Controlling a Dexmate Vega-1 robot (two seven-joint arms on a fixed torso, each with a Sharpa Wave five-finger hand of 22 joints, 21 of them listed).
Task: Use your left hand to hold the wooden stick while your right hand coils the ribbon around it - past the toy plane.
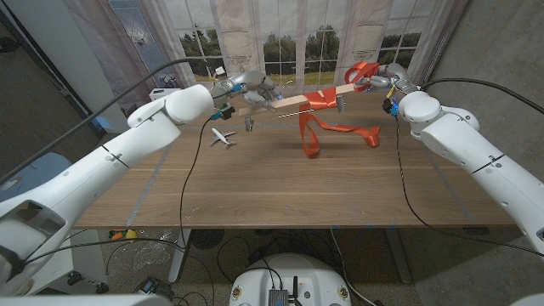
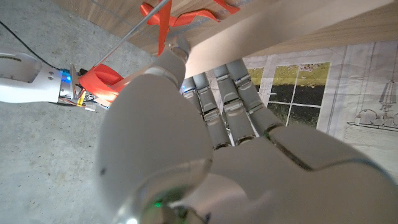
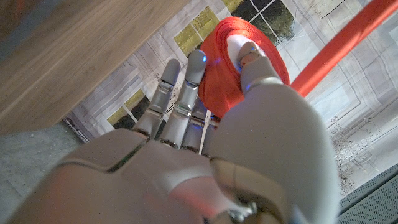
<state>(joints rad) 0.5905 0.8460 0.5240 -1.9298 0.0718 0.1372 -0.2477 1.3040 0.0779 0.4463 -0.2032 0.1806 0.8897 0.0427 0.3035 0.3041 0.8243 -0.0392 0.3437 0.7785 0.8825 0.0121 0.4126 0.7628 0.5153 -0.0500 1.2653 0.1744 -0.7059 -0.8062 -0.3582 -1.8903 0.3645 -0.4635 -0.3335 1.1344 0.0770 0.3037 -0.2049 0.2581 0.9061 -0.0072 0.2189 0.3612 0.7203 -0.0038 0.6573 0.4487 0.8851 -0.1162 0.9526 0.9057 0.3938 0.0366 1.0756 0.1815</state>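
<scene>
Wooden stick [image 1: 289, 102], stiff and light, is gripped at one end by the left hand [image 1: 240, 87], its fingers [image 2: 229, 93] wrapped around it, just beyond the toy plane [image 1: 223, 136]. Red ribbon [image 1: 321, 127], soft and likely slippery, coils mid-stick and trails to the surface [image 1: 280, 187]; the right hand [image 1: 382, 79] pinches the roll in its fingers [image 3: 249, 56], a sensible hold.

The wooden table [image 1: 280, 191] runs wide across the head view, with black cables [image 1: 183, 183] trailing over its left part and another down its right side. Behind its far edge hang pale curtains [image 1: 127, 38] beside a backdrop [image 1: 293, 38] printed with a window — green trees behind panes. A small metal clip-like piece [image 1: 249, 124] hangs below the wooden stick; what it is cannot be told.
</scene>
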